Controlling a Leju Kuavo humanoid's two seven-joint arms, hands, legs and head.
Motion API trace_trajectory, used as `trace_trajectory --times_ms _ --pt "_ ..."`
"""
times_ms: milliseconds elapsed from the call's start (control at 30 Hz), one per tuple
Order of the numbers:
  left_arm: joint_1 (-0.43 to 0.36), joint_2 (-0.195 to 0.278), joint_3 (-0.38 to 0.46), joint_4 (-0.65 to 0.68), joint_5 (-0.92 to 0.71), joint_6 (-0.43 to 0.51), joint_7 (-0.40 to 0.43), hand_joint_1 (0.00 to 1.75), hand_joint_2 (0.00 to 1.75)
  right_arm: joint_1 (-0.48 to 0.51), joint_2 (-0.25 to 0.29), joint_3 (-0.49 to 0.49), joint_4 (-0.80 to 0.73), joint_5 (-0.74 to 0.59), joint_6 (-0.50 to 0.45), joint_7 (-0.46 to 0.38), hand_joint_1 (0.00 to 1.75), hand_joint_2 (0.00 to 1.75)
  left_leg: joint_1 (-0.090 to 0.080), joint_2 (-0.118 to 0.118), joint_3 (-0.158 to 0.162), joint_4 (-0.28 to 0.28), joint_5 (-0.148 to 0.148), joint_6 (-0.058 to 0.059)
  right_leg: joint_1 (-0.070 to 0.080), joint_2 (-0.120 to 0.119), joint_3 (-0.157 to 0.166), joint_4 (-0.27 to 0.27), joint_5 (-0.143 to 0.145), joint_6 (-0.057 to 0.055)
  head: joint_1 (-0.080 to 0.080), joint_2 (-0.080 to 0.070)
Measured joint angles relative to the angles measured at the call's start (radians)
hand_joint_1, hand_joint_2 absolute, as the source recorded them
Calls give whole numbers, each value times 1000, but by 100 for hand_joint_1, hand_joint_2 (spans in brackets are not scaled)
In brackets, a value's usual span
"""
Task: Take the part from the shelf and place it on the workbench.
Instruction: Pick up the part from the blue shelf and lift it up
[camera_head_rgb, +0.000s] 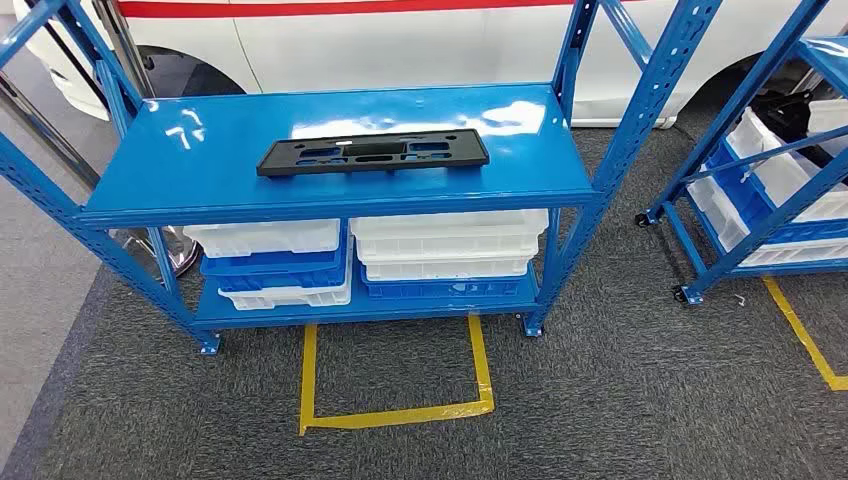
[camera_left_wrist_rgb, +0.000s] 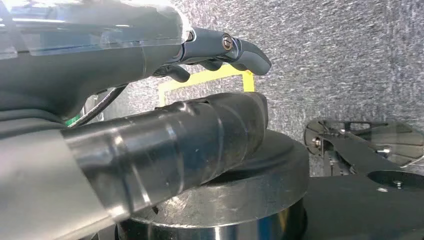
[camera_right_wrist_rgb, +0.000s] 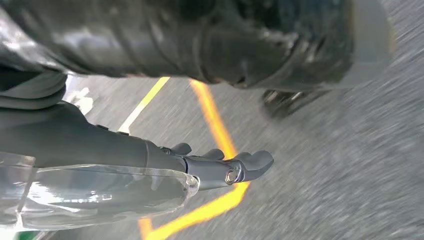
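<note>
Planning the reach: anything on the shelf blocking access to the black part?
Nothing visible. The black part lies alone on the blue shelf top, open from the front; the crates sit a level below.

Bright, even indoor light. White glare patches gleam on the glossy blue shelf (camera_head_rgb: 200, 170). The right wrist view's carpet (camera_right_wrist_rgb: 350, 150) is smeared by motion blur.

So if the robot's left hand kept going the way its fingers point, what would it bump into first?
Most likely the grey carpet. The left hand hangs with nothing in it, fingers aimed at the floor near the yellow tape. Nothing shows in between, though depth is hard to judge.
</note>
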Motion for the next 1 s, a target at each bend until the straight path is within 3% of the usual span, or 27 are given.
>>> trace_trajectory --times_ms 67,233,367,733,867,1000 --pt "0 0 3 0 3 0 -6 0 0 0 -6 -23 -1 -30 51 -48 0 0 0 0 0 0 0 0 0 0 0 0 0 0 0 0" --pt "0 -1 18 1 8 0 -29 0 0 2 -45 -134 -25 -140 373 -273 0 0 -1 0 -1 0 0 0 -1 0 0 0 0 1 0 0" --pt "1 -1 20 3 6 -4 -40 0 0 -7 -61 -169 -96 -120 575 -385 0 0 -1 0 -2 1 0 0 -1 1 0 0 1 2 0 0" --pt "1 -1 25 7 4 -5 -45 0 0 -15 -33 -200 -264 -86 622 -375 0 0 -1 0 -1 1 0 1 0 0 0 0 1 2 0 0" --pt "1 -1 25 8 0 -10 -45 0 0 -10 -20 -188 -308 -39 725 -411 0 175 -1 0 -2 1 0 1 -1 0 0 0 2 2 0 0" --pt "1 -1 25 10 -18 -22 -43 0 0 29 39 -93 -481 17 835 -398 0 175 -1 0 -1 2 0 1 0 1 0 0 2 3 0 0"
